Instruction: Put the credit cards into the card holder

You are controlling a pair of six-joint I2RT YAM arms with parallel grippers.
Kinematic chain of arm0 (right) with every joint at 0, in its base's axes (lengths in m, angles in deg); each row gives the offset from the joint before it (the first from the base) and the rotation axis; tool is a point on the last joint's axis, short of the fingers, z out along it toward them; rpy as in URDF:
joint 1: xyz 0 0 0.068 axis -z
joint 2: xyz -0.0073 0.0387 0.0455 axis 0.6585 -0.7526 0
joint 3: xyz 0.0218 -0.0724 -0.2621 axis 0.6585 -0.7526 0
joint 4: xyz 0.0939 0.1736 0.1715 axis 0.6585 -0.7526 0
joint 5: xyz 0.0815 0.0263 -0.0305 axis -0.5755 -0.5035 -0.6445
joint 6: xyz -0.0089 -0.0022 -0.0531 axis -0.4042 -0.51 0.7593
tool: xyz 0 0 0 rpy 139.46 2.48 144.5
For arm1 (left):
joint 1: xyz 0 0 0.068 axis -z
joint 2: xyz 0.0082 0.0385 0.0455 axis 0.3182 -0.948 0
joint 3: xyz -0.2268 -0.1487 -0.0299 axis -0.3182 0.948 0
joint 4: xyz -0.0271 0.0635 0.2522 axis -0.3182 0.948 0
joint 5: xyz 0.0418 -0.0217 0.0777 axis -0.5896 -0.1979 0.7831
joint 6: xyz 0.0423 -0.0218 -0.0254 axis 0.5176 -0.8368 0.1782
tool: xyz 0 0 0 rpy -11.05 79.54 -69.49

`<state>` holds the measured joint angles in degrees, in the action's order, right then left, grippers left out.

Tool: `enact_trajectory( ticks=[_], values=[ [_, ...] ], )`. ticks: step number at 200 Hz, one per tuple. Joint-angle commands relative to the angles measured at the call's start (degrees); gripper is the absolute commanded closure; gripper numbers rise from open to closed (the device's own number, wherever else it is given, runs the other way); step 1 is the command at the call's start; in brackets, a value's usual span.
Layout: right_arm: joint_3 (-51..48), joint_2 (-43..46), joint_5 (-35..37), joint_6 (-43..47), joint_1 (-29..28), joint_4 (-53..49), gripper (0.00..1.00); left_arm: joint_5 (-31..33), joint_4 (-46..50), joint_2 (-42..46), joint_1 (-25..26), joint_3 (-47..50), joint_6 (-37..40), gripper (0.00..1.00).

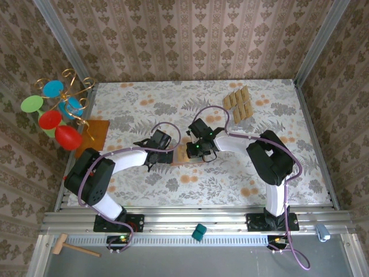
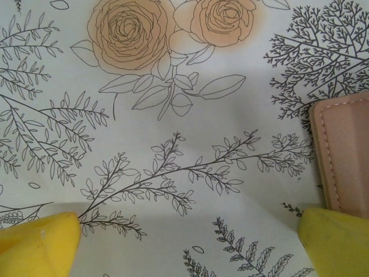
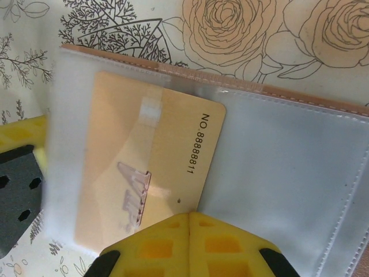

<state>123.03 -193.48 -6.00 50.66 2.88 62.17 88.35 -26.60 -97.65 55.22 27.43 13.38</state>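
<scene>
Two claws meet mid-desk [image 1: 144, 104], and from above they hide most of the card holder [image 1: 183, 154], just a tan sliver showing. The left claw [image 2: 184, 251] is spread wide, the holder's stitched edge beside its right finger. The right claw [image 1: 199, 148] hangs over the open holder, closed, grip impossible to tell. One credit card [image 3: 144, 167] lies half under cloudy pocket film, long axis pointing away from the claw, near edge covered by a yellow finger [image 3: 190, 245]. At the far right, more credit cards [image 1: 237, 104] in rows

Both arms bent inward toward each other, the left gripper [image 2: 184, 254] held low with its fingers spread wide, the right gripper [image 1: 199, 153] pointed downward, fingers together.
</scene>
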Motion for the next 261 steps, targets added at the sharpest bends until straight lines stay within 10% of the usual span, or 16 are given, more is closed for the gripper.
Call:
enact_trajectory(
  ticks=[1, 261],
  values=[
    [0.8, 2.6, 1.4, 0.4, 0.3, -1.8, 0.99, -1.3, 0.0, -3.0, -0.1, 0.3, 0.8, 0.00],
    [4.9, -5.1, 0.5, 0.1, -1.6, -2.3, 1.00, -1.9, -1.8, -3.8, -0.4, 1.3, 1.1, 0.00]
  ],
)
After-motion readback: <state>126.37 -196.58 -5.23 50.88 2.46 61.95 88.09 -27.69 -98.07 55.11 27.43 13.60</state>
